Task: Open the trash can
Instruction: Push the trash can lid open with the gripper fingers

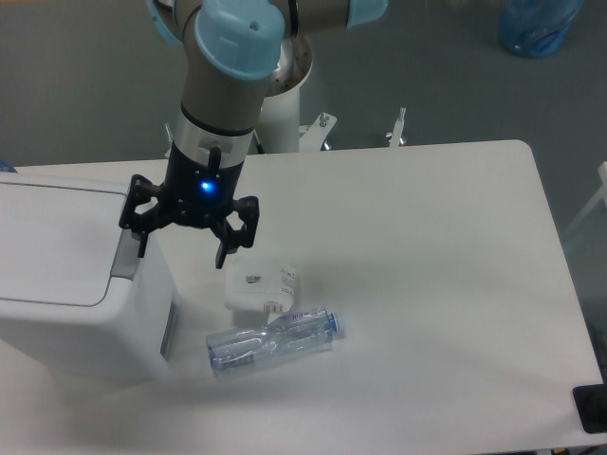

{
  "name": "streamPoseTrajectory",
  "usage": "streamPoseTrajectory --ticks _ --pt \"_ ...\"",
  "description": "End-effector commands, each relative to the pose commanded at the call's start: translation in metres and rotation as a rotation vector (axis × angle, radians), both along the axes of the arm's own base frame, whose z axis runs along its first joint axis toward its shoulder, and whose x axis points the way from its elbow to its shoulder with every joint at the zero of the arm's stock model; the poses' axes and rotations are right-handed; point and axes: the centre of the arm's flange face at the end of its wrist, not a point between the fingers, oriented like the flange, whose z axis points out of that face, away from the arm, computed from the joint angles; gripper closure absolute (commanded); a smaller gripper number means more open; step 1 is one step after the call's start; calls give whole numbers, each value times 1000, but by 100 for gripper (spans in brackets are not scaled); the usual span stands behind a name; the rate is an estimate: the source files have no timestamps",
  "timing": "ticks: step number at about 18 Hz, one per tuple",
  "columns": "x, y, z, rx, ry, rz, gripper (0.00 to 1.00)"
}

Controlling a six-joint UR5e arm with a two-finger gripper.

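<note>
I see my gripper [182, 248] spread wide and holding nothing, hanging over the table [427, 284] at the right edge of the trash can [71, 284]. The trash can sits at the gripper's 9 o'clock, lid down, its grey tab [126, 254] just beside one fingertip [140, 248]. A white packet [258, 286] lies toward 4 o'clock, a clear bottle [273, 341] beyond it.
</note>
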Motion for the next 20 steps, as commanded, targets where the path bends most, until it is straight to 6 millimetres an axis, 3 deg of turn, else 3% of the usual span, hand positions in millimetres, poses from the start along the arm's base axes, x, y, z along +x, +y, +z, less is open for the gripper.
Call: streamPoseTrajectory --ticks 8,12,20 --pt "2 1 9 9 -9 32 0" --pt "12 10 1 13 -3 5 0" --pt "14 10 2 20 4 4 0"
